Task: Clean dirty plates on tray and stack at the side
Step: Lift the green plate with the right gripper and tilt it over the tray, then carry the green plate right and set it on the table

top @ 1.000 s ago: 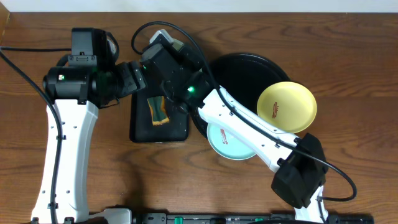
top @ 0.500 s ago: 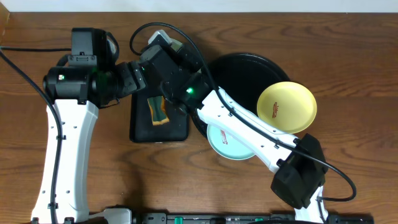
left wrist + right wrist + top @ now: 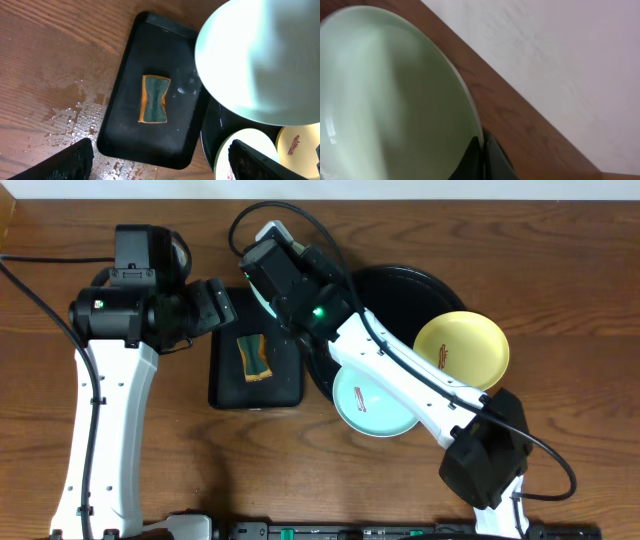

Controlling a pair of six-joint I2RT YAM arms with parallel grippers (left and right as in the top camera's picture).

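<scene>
— Right gripper [image 3: 481, 150] has drawn away from left gripper [image 3: 225, 305]. State?
— Clenched on rim of light blue plate [image 3: 395, 90]. Plate tilted, extending beyond its fingers, mostly hidden under right arm [image 3: 400, 380] overhead; left gripper released.

Table [image 3: 560, 300]: dark brown wood, grain running left to right, fills the overhead view. Wall [image 3: 450, 188]: plain white, a narrow strip along the table's far edge; faintly mottled in the right wrist view. Water droplets [image 3: 75, 112] scattered on the wood in the left wrist view, with a dull wet patch beside them. Light even, shadows soft
</scene>
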